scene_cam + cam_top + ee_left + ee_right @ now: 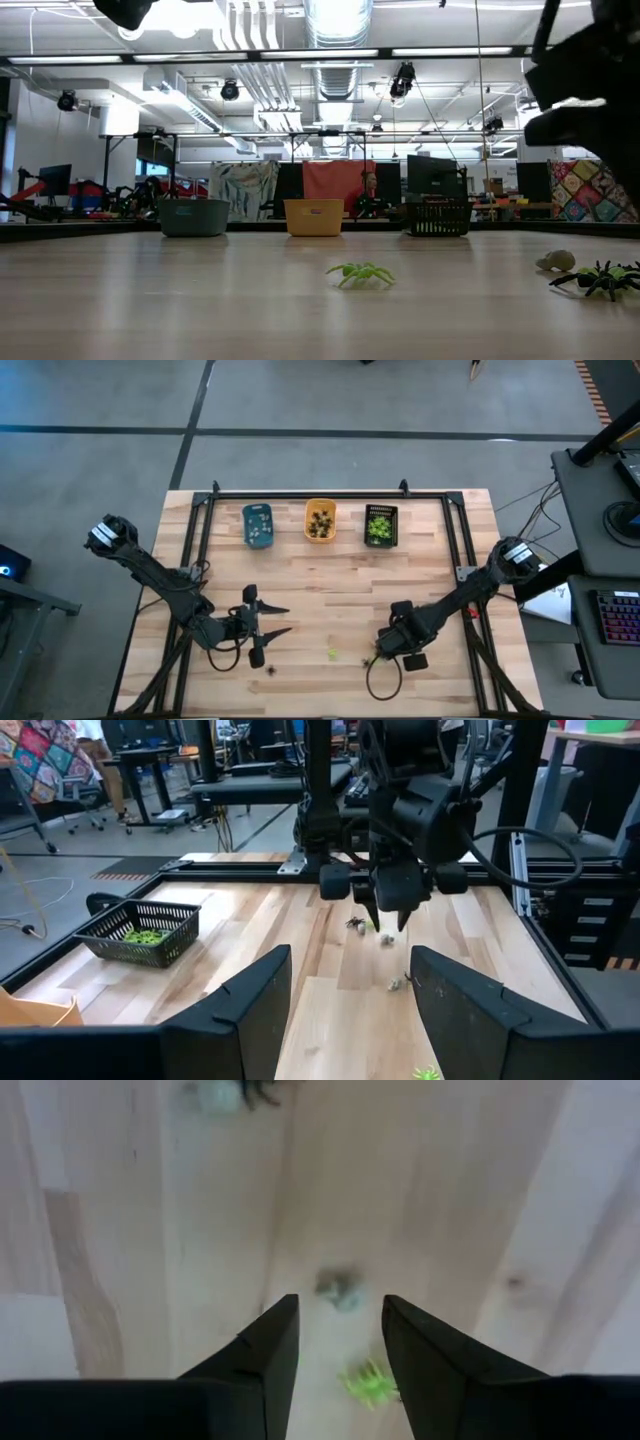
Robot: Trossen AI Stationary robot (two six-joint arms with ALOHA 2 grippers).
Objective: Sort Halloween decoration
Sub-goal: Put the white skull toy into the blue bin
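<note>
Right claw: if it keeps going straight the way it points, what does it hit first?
The right claw points down at the table, fingers apart. First in line looks like the pale figure between its fingertips, with a yellow-green spider by the right finger. Depth is unclear.

Bare wood lies between both arms and the three trays (320,522); loose spiders (332,654) dot the front.

Both arms reach inward low, jaws parted on each.

blue tray (257,525) | orange tray (320,521) | black tray (381,526) | wooden table (330,595)
</note>
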